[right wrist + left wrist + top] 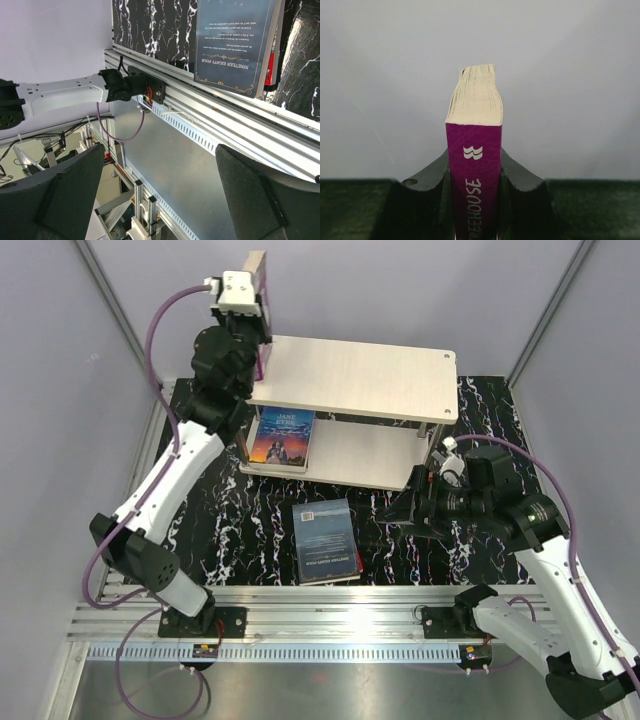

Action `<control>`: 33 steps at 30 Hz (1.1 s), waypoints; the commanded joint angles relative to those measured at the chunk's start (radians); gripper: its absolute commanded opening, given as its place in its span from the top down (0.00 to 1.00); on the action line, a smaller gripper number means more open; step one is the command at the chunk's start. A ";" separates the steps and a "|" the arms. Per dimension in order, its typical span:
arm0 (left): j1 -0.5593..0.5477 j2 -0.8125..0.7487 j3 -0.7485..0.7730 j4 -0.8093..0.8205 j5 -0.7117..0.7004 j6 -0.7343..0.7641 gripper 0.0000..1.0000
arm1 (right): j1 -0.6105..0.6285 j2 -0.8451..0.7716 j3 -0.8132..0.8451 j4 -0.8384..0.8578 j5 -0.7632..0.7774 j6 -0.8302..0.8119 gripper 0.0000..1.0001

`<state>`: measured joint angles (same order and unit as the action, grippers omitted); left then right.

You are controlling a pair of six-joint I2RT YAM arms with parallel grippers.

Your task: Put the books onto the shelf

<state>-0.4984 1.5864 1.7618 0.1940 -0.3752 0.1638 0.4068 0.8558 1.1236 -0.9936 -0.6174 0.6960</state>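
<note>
On the left, the left arm reaches up and back. Its left claw (474, 172) is clenched on a purple-spined paperback (474, 150), with one dark finger (432, 177) pressed to each cover. The book stands upright, its spine facing the wrist camera with white lettering that ends in "REEHOUSE", and its cream page edges are on top. Seen from above, it is at the left rear corner of the small two-tier shelf of pale wood-grain boards (350, 375), just beside the left edge of the top board. Whether it touches the board cannot be told. At the left end of the lower board, a blue-and-orange "Jane Eyre" paperback (282, 435) lies flat, cover up, partly tucked under the top board. In front of the shelf and apart from it, a dark teal paperback (327, 540) lies flat near the middle of the black, white-veined marbled surface (230, 530). Its back cover faces up, and the right wrist view reads "Nineteen Eighty-Four" on it. A red-edged book (271, 65) peeks out from beneath it. A silver aluminium rail (330, 605) runs along the near edge. To the right, the right arm bends low, and the right claw (160, 200) is released, its fingers spread wide with nothing between them. It sits to the right of the teal paperback, in front of the shelf's right end.
</note>
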 commanded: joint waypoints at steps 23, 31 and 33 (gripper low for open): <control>0.207 -0.186 -0.219 0.190 0.289 -0.239 1.00 | 0.003 0.058 -0.081 0.184 -0.044 0.051 0.00; 0.205 -0.220 -0.271 0.200 0.300 -0.244 0.83 | 0.003 0.038 -0.090 0.185 -0.027 0.062 0.00; 0.204 -0.232 -0.268 0.203 0.292 -0.245 0.87 | 0.003 0.035 -0.094 0.187 -0.027 0.063 0.00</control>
<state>-0.2935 1.4029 1.4895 0.3000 -0.1009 -0.0723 0.4068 0.9024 1.0359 -0.8425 -0.6403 0.7494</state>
